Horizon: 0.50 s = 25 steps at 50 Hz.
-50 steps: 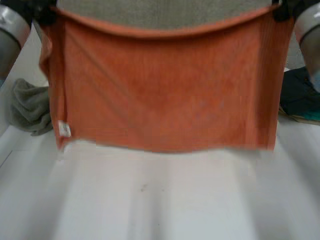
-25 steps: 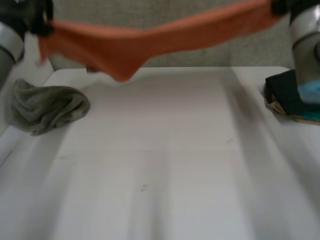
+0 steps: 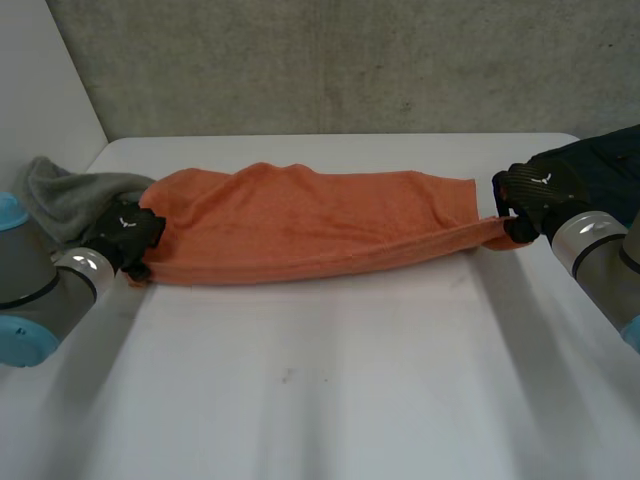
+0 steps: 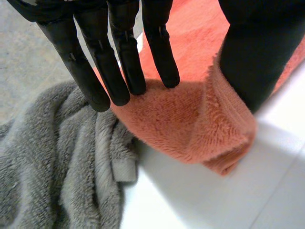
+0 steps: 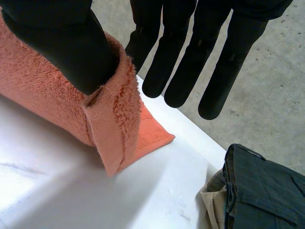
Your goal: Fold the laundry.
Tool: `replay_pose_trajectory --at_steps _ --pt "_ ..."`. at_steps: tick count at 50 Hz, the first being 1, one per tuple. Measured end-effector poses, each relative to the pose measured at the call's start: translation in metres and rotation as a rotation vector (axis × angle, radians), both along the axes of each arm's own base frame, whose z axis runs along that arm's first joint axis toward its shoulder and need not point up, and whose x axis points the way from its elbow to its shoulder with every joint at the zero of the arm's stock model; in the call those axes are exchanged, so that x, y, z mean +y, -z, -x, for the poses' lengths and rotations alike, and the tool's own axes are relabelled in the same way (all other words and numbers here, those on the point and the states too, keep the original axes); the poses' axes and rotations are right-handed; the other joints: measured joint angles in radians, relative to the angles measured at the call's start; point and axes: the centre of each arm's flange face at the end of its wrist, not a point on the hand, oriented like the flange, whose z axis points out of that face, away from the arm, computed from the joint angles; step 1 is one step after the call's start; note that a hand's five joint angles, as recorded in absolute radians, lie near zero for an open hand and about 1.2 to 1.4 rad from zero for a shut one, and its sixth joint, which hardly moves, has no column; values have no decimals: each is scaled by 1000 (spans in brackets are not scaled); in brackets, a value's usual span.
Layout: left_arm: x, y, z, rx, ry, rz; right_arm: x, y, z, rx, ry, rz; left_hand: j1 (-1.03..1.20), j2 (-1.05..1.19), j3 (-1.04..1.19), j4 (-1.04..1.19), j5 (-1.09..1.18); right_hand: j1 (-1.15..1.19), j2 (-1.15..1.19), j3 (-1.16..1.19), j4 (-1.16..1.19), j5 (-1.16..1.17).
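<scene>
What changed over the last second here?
The orange towel, hanging as a sheet a second ago, was swung up and laid down; it now lies bunched across the table. The left hand and right hand came down with it, still pinching its ends. The grey towel and dark clothes stayed put.

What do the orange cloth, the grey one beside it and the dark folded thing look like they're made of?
The orange towel looks like matte cotton terry: fuzzy looped pile, stitched hem. The grey towel seems thicker plush terry, with ribbed pile. The dark garment looks like smooth woven cloth, with stitched seams.
</scene>
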Motion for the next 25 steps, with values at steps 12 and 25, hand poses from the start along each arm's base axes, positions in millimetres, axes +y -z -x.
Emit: replay_pose_trajectory --at_steps 12,25 --pt "-7 3 -7 -19 -93 18 -3 2 3 4 16 -2 0 -12 -14 -14 -15 0 0 0 0 0" --pt "6 -35 -12 -32 -109 79 0 4 6 25 23 -17 424 448 437 452 425 0 0 0 0 2"
